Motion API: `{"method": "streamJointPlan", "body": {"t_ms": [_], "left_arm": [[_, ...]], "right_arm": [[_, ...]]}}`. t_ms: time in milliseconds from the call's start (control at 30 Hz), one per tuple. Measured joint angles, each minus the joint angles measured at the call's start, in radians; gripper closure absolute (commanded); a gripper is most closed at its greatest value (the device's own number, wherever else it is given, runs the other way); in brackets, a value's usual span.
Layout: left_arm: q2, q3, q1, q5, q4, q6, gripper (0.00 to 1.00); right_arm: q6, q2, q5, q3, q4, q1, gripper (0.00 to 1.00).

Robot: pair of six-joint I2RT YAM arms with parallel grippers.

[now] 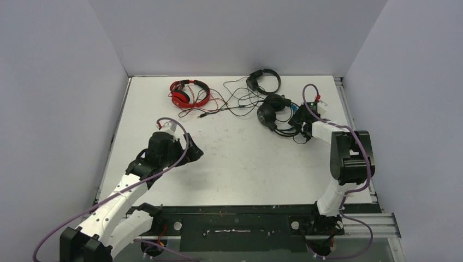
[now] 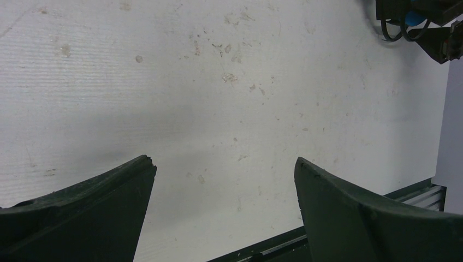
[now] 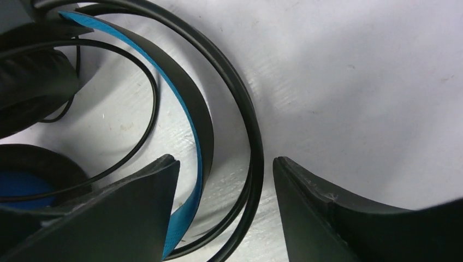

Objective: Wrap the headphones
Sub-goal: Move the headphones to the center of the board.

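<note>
While white table [image 1: 240,164] is filling middle of top view, three headphones are lying near its upper edge: red pair [image 1: 188,94] upper centre-left, all-black pair [image 1: 263,81] to right, blue-banded pair [image 1: 271,112] just below that. Right pincer [image 1: 298,121] is straddling blue headband [image 3: 188,109], jaws apart. Left pincer [image 1: 195,153] is hanging wide open over table, lower left.

On the white table [image 1: 240,158], the red over-ear headphones with a red cord [image 1: 189,93] lie far left, the all-black over-ear headphones [image 1: 263,81] farthest back, and the black headphones with a blue headband [image 1: 271,112] just before those. Thin cables [image 1: 235,103] cross between the 3. The right gripper [image 1: 298,121] sits right of the blue-banded pair, straddling its headband [image 3: 192,109]. The left gripper [image 1: 195,154] is nearer, well apart from all 3.
</note>
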Motion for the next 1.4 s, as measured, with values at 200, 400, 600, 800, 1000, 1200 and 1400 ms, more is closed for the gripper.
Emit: {"method": "streamJointPlan", "body": {"t_ms": [200, 400, 600, 800, 1000, 1200, 1400], "left_arm": [[0.005, 0.005, 0.001, 0.0, 0.0, 0.003, 0.03], [0.005, 0.005, 0.002, 0.0, 0.0, 0.003, 0.03], [0.005, 0.005, 0.002, 0.009, 0.0, 0.003, 0.03], [0.005, 0.005, 0.003, 0.04, 0.005, 0.009, 0.03], [0.005, 0.005, 0.005, 0.087, 0.033, 0.027, 0.03], [0.013, 0.005, 0.005, 0.134, 0.08, 0.028, 0.03], [0.076, 0.009, -0.006, 0.163, 0.111, 0.053, 0.03]], "right_arm": [[0.02, -0.002, 0.019, -0.002, -0.031, 0.03, 0.79], [0.089, -0.084, 0.047, -0.069, -0.073, 0.202, 0.85], [0.165, -0.253, 0.09, -0.154, -0.16, 0.457, 0.85], [0.156, -0.404, 0.146, -0.187, -0.241, 0.564, 0.81], [0.116, -0.463, 0.183, -0.215, -0.291, 0.562, 0.77], [0.1, -0.464, 0.174, -0.292, -0.289, 0.562, 0.72], [0.065, -0.433, 0.155, -0.311, -0.283, 0.55, 0.53]]}}
